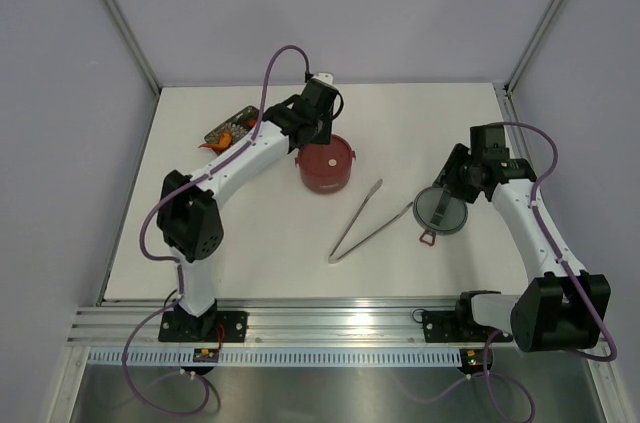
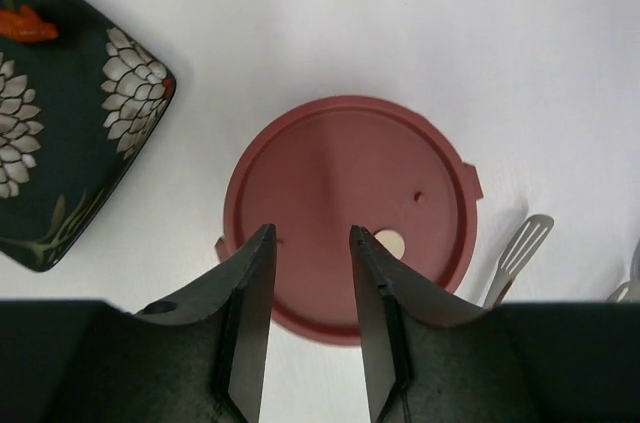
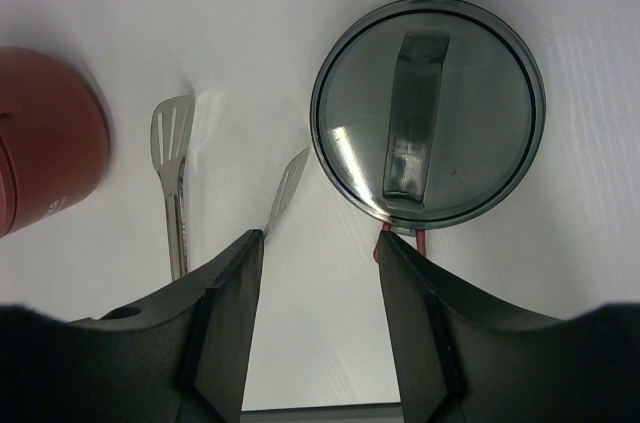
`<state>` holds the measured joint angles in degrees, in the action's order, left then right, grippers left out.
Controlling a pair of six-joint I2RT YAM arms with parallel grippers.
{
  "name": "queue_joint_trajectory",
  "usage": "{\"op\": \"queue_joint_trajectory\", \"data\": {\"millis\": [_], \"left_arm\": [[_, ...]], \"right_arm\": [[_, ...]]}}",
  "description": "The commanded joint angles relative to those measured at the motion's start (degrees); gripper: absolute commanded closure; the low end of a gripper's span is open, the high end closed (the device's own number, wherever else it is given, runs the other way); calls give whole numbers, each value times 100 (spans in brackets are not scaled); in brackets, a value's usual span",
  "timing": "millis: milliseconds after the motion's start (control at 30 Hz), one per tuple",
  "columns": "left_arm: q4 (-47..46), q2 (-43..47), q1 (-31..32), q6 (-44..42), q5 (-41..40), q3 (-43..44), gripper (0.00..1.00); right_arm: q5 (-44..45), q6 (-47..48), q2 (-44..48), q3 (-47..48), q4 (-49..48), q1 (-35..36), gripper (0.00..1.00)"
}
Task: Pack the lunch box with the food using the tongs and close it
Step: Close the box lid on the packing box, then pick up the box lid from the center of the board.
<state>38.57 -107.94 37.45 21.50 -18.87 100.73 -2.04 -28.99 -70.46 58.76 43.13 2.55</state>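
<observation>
You have one pair of tongs [image 1: 356, 222] lying flat at lower centre of the overhead view, tips toward the upper right, and neither arm touches it. Just right of it lies one dark round lid [image 1: 440, 213]. Your right gripper [image 3: 320, 243] hovers just short of that lid, jaws wide and empty. Bare white table [image 1: 250, 243] surrounds both.

Farther up, at centre, the one lunch box [image 1: 325, 168] stands capped by a flat red cover [image 2: 340, 173], so its contents are hidden. Your left gripper [image 2: 311, 233] hangs above it, jaws narrowly parted, gripping nothing.

At upper left, one black tray [image 2: 90, 143] sits near the table's left edge. Two orange-red food pieces are visible on it.
</observation>
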Motion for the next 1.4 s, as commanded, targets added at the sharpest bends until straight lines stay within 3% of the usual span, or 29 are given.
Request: {"op": "queue_joint_trajectory", "data": {"millis": [0, 300, 867, 1167, 1267, 1367], "left_arm": [[-305, -533, -10, -102, 156, 386, 60], [141, -1361, -10, -14, 271, 405, 63], [81, -61, -54, -146, 208, 404, 62], [177, -402, -950, 92, 806, 781, 56], [239, -789, -1213, 127, 955, 1132, 55], [353, -1255, -1451, 206, 1096, 1607, 55]], "right_arm": [[116, -19, 58, 13, 2, -9, 42], [37, 87, -274, -93, 81, -9, 41], [617, -150, -1242, -181, 29, 79, 42], [1197, 87, -2164, 276, -59, 88, 42], [1075, 166, -2367, 320, -226, 88, 49], [1039, 245, -2481, 416, -279, 79, 68]]}}
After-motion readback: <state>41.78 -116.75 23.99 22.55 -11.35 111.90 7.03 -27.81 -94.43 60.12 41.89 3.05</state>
